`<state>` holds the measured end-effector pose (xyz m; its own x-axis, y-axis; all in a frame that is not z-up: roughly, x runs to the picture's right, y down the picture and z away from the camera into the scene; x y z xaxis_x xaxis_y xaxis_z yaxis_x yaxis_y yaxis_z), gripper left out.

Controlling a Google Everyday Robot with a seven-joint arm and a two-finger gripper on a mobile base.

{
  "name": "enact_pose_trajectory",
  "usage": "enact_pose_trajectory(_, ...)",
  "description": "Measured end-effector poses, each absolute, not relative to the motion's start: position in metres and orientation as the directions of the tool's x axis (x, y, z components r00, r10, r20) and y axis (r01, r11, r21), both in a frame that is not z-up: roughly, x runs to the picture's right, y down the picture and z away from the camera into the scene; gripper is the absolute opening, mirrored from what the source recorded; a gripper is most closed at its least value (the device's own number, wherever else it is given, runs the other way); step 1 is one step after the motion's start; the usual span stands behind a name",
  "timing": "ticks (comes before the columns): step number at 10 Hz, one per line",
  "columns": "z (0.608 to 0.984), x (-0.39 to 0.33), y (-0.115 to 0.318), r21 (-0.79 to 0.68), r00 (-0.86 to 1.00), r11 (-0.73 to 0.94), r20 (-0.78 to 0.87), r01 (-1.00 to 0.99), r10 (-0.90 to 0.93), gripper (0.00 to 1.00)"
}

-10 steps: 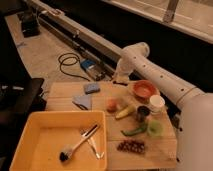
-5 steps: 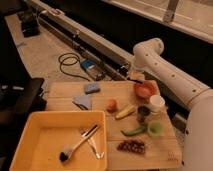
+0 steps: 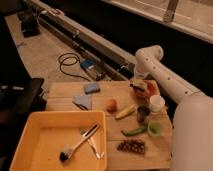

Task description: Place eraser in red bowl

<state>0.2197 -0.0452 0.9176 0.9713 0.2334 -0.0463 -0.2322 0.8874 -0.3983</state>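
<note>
The red bowl point(image 3: 149, 91) stands at the back right of the wooden table point(image 3: 62, 91). My gripper point(image 3: 136, 84) hangs from the white arm point(image 3: 160, 75) right over the bowl's left rim. A small dark block, the eraser point(image 3: 134, 87), shows at its tip, held just above the bowl's edge. The gripper is just starting to open. Most of the eraser shows below the gripper's fingertips.
A white cup point(image 3: 157, 103), a dark cup point(image 3: 143, 114) and a green cup point(image 3: 155, 129) stand in front of the bowl. A blue sponge point(image 3: 91, 88), blue cloth point(image 3: 82, 101), orange fruit point(image 3: 112, 105) and a yellow tray point(image 3: 30, 150) with a brush lie to the left.
The arm has swung right along the table's back edge and come down, bringing the gripper from left of the bowl to over its left rim.
</note>
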Motion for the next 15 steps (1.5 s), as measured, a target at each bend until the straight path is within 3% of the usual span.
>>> enact_pose_trajectory(6, 0.925, 0.253, -0.021, -0.444, 0.949, 0.84, -0.102, -0.312, 0.299, 0.75)
enact_pose_trajectory(15, 0.877, 0.301, -0.031, -0.351, 0.92, 0.851, -0.148, -0.391, 0.362, 0.78)
